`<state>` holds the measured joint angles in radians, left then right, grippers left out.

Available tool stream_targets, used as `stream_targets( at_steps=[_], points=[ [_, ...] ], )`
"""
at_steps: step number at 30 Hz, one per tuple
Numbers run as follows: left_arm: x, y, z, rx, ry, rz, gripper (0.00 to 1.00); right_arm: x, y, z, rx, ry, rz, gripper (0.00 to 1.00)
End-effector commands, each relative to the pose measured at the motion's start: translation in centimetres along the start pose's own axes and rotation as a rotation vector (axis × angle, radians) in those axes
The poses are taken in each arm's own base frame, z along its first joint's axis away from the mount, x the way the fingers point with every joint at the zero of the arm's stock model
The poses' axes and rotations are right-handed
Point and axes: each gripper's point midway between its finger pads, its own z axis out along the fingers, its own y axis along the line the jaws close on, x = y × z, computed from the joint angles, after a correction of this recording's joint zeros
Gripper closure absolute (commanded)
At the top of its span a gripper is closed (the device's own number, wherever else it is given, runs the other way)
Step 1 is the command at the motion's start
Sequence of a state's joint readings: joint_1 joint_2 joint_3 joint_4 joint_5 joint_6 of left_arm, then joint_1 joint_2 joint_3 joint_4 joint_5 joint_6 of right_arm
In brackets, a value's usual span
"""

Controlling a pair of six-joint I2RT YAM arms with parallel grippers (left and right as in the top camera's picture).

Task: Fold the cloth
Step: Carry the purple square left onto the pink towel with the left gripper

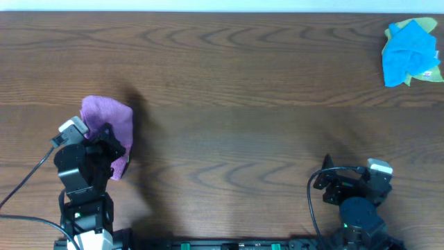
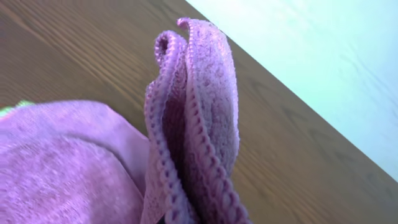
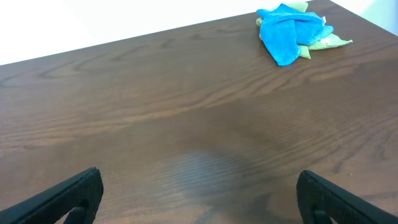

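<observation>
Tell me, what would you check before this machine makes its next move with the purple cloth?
1. Left gripper shut on the cloth: ok.
2. Two hemmed layers lie together near the grip, seen from the left wrist: ok.
3. Right gripper open and empty: ok.
4. Blue cloth and yellow-green cloth sit in the far corner, apart from the fold: ok.
5. Bare table beside the cloth to lay it on: ok.
6. Corners lined up: cannot tell; the arm hides part of the cloth.
</observation>
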<state>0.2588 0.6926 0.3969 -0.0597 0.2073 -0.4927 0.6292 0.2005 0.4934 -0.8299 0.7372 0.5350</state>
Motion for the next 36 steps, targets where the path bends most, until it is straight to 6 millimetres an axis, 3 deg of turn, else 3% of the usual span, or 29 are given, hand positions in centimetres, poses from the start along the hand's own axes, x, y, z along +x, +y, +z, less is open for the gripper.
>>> stream_targets(
  at_steps=[1,11,20,29,36],
  points=[
    [-0.9,1.1,0.0,-0.048,-0.043,0.011,0.95,-0.1,-0.4,0.0,0.019,-0.009,0.018,0.01],
    [-1.7,0.0,1.0,0.013,-0.062,-0.003,0.94,-0.1,-0.4,0.0,0.019,-0.009,0.018,0.01],
    [-0.8,0.7,2.1,-0.008,-0.017,-0.040,0.95,-0.1,-0.4,0.0,0.019,-0.009,0.017,0.01],
    [-0.3,-0.3,2.9,0.060,0.020,-0.101,0.94,-0.1,-0.4,0.0,0.019,-0.009,0.017,0.01],
    [0.6,0.6,3.4,0.025,0.047,-0.109,0.95,-0.1,-0.4,0.0,0.019,-0.009,0.018,0.01]
  ],
)
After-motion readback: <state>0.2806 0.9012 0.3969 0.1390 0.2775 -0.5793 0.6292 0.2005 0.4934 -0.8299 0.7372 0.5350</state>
